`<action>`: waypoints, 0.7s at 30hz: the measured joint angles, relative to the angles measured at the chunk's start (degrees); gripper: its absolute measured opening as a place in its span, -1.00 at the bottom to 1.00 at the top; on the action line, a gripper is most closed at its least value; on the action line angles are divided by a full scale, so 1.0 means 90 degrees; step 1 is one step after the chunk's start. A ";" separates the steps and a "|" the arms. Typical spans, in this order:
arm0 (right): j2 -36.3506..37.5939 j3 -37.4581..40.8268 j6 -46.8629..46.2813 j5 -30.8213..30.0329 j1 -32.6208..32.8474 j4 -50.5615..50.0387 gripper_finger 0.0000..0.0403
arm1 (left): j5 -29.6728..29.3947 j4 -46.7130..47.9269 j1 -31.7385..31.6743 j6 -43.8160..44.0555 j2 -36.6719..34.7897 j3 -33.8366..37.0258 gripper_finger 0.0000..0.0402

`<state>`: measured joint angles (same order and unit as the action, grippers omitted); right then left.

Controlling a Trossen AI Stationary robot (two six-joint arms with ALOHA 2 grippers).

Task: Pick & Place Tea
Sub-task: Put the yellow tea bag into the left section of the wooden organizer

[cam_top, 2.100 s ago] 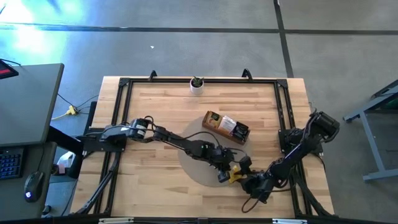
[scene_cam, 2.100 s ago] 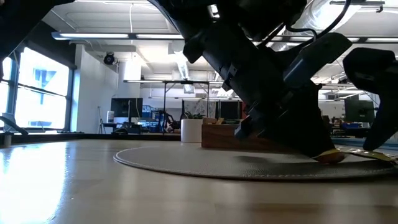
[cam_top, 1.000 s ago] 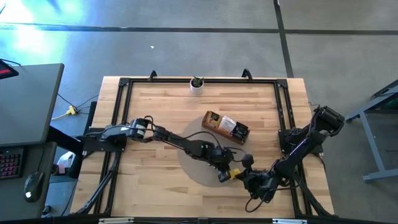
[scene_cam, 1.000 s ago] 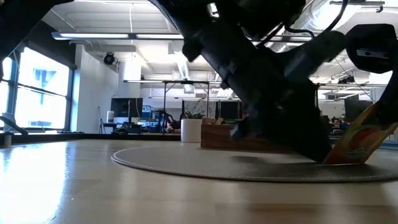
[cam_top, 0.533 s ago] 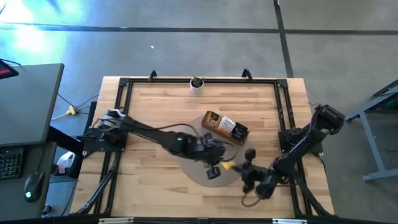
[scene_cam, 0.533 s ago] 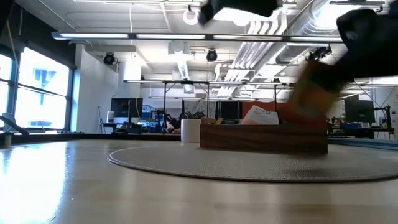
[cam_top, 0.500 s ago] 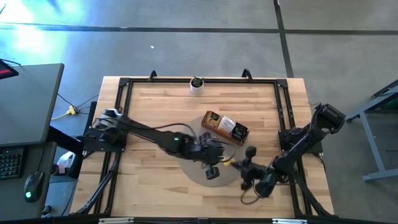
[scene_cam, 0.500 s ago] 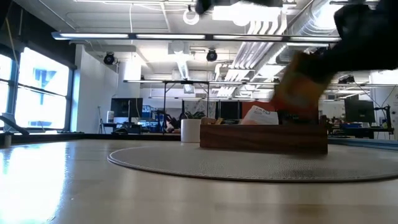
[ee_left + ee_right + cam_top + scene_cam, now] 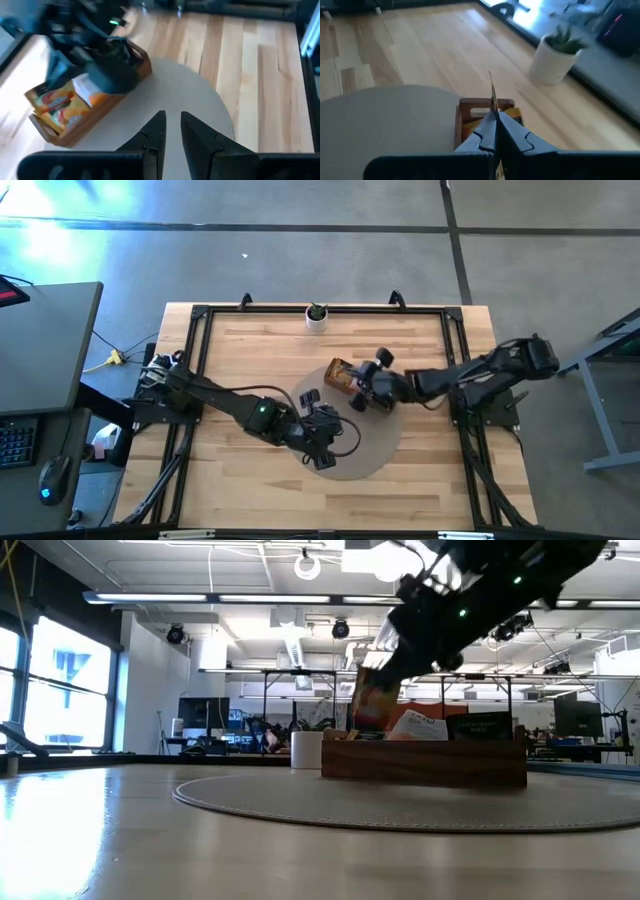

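Note:
My right gripper point(image 9: 360, 391) is shut on an orange tea sachet point(image 9: 372, 700) above the left end of the brown wooden tray point(image 9: 425, 762). The tray stands on the round grey mat point(image 9: 372, 452) and holds more sachets, orange ones point(image 9: 54, 106) and one with a pale label point(image 9: 420, 725). My left gripper point(image 9: 171, 122) hovers above the mat's near part point(image 9: 320, 454). A narrow gap shows between its fingers, with nothing in it. My right gripper pinches the orange sachet between its two fingers; in the right wrist view the sachet shows edge-on, standing out past the fingertips point(image 9: 492, 97). The fingers slant down from the table's right side. The sachet stands roughly upright, lifted clear above the tray.
A small white pot with a plant point(image 9: 316, 316) stands at the table's far edge, behind the tray. Bare wooden table lies to the left of the mat point(image 9: 230, 360). A black frame runs along the table's sides point(image 9: 200, 320).
My right gripper has lifted the orange sachet off the mat's near right part and swung it toward the far edge and left, to above the tray. My left gripper has risen from the mat and drawn back toward the left.

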<state>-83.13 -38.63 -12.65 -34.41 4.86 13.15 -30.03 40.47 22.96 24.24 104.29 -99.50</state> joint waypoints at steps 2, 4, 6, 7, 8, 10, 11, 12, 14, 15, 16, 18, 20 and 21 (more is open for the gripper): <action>-0.0196 0.0000 -0.0106 0.0481 -0.0351 0.0198 -1.00 | 0.0141 0.0091 -0.0008 0.0001 0.0000 0.0000 -0.71; -0.0407 0.0002 -0.0191 0.0875 -0.0602 0.0427 -0.99 | 0.0114 0.0089 -0.0047 -0.0004 0.0000 0.0000 -0.71; -0.0589 0.0002 -0.0269 0.1114 -0.0772 0.0549 -0.99 | 0.0054 0.0078 -0.0048 -0.0004 0.0000 0.0000 -0.71; -0.0669 0.0002 -0.0285 0.1226 -0.0832 0.0566 -0.98 | 0.0008 0.0080 -0.0050 -0.0004 0.0000 0.0000 -0.71; -0.0725 0.0002 -0.0286 0.1312 -0.0872 0.0573 -0.98 | -0.0063 0.0082 -0.0050 -0.0006 0.0000 0.0000 -0.71; -0.0769 0.0002 -0.0283 0.1390 -0.0914 0.0524 -0.96 | -0.0147 0.0093 -0.0046 -0.0004 0.0000 0.0000 -0.71; -0.0770 0.0002 -0.0276 0.1385 -0.0920 0.0523 -0.95 | -0.0157 0.0119 -0.0046 0.0001 0.0000 0.0000 -0.71; -0.0770 0.0002 -0.0274 0.1374 -0.0920 0.0529 -0.94 | -0.0153 0.0164 -0.0046 0.0009 0.0000 0.0000 -0.71; -0.0743 0.0002 -0.0208 0.1421 -0.0920 0.0524 -0.91 | -0.0152 0.0207 -0.0046 0.0020 0.0000 0.0000 -0.71; -0.0733 0.0002 -0.0078 0.1528 -0.0920 0.0523 -0.88 | -0.0149 0.0200 -0.0046 0.0022 0.0000 0.0000 -0.71; -0.0726 0.0002 0.0080 0.1632 -0.0920 0.0529 -0.86 | -0.0133 0.0195 -0.0048 0.0023 0.0000 0.0000 -0.71; -0.0724 0.0002 0.0301 0.1827 -0.0920 0.0527 -0.79 | -0.0127 0.0194 -0.0050 0.0024 0.0000 0.0000 -0.71; -0.0724 0.0002 0.0302 0.1952 -0.0920 0.0522 -0.71 | -0.0130 0.0193 -0.0050 0.0025 0.0000 0.0000 -0.71; -0.0719 0.0002 0.0265 0.2038 -0.0920 0.0523 -0.68 | -0.0136 0.0189 -0.0050 0.0025 -0.0002 -0.0002 -0.71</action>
<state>-89.60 -38.61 -10.26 -16.07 -3.42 17.86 -31.26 42.17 22.50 24.47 104.27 -99.52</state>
